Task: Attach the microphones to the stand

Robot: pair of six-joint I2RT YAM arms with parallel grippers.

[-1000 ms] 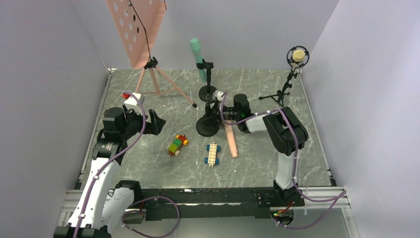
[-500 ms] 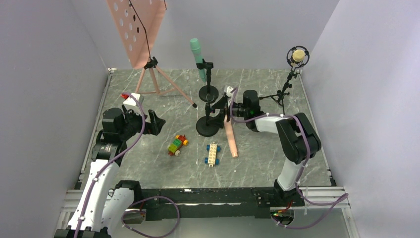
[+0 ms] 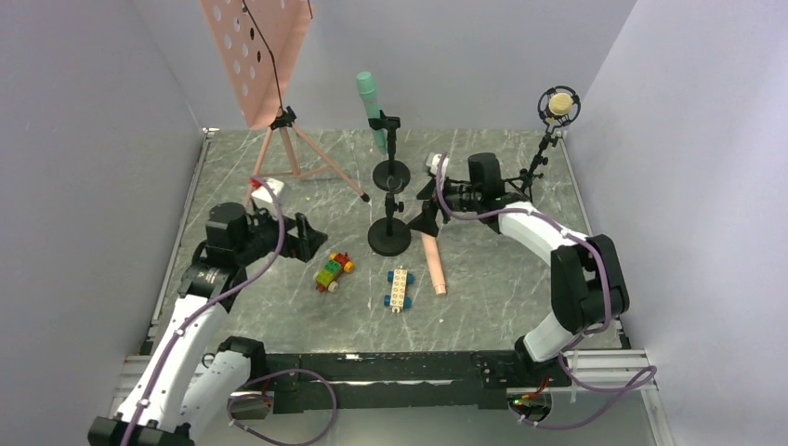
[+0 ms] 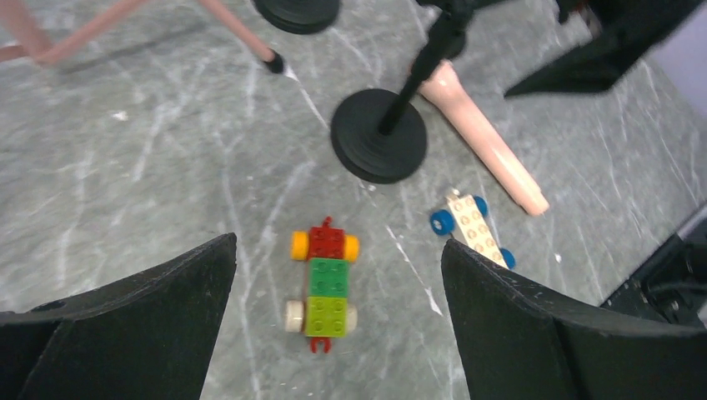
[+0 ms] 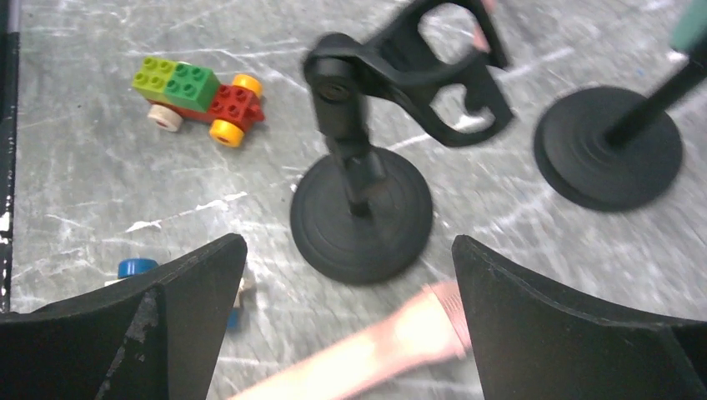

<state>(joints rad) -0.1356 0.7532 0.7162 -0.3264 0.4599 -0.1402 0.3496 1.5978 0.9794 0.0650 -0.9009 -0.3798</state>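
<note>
Left end effector: I see its fingers apart, holding nothing; a brick car lies just ahead of the gap.
Right end effector: fingers wide apart, empty; the empty stand sits straight ahead.
Salmon pink microphone: flat on the surface just under my right end effector, beside that stand's base, possibly touching; the view is blurred.
Mint green microphone: clipped in the farther stand beyond.
Tan-yellow microphone: mounted high, off to its right.

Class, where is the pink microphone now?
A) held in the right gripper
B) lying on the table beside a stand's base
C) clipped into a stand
B: the pink microphone lies flat on the table beside the round base of the near stand, whose clip is empty.
</note>
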